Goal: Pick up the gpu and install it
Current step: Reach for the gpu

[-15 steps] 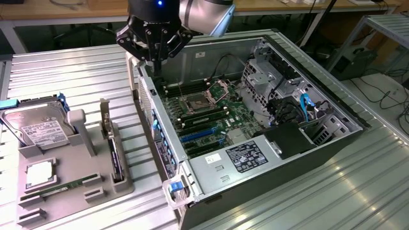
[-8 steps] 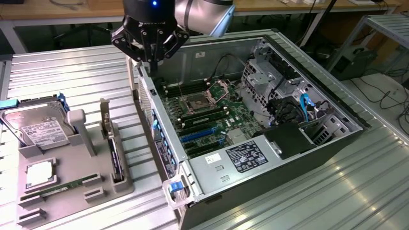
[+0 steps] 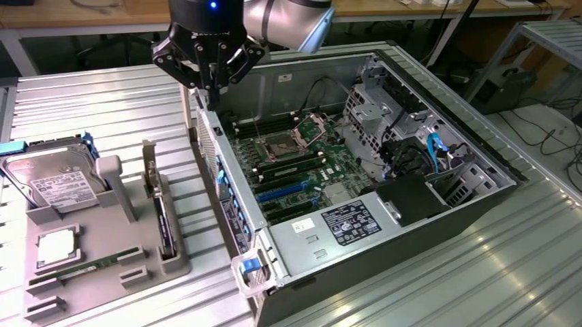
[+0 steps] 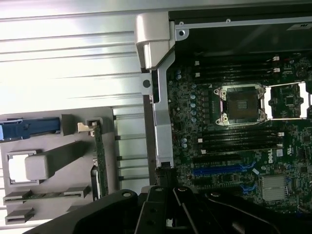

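Gripper (image 3: 210,82) hovers over the back wall of the case (image 3: 282,85), fingers pinched together on nothing, so it's empty. Down on the exterior view's left the grey tray (image 3: 100,235) sits just beside the case. The gpu (image 3: 165,228) stands on edge in a slot along the tray's case side, bracket end nearer the gripper. Well apart, no contact. From the wrist, the gpu (image 4: 101,156) reads as a thin green strip, edge up. I'd call it light and stiff but fragile, a bare board. Best hold looks like the top edge mid-length, pinched across its thickness, clear of components and connector
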`<state>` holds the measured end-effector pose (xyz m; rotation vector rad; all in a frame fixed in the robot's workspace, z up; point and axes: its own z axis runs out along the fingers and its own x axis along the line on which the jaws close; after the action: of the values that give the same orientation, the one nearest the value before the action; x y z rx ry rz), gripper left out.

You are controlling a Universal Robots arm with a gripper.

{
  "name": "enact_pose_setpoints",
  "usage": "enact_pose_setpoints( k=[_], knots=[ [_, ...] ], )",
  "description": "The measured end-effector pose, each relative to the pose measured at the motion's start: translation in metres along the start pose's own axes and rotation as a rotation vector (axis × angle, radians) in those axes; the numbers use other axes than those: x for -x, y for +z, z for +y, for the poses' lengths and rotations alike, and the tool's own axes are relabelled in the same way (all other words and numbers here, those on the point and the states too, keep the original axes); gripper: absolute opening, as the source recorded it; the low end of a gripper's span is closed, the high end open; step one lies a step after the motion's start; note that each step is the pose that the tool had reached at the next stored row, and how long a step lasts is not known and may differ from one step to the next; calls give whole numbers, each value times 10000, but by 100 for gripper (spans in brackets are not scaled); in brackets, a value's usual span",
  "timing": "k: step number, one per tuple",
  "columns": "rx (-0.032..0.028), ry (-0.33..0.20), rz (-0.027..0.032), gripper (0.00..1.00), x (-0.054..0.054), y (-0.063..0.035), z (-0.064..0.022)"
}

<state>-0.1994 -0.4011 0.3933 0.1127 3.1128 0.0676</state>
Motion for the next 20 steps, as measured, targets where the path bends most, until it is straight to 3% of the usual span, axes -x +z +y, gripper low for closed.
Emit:
enact_pose_setpoints(
  k=[20],
  knots=[
    [0,0,0,11,-144,-5,-25]
  ],
)
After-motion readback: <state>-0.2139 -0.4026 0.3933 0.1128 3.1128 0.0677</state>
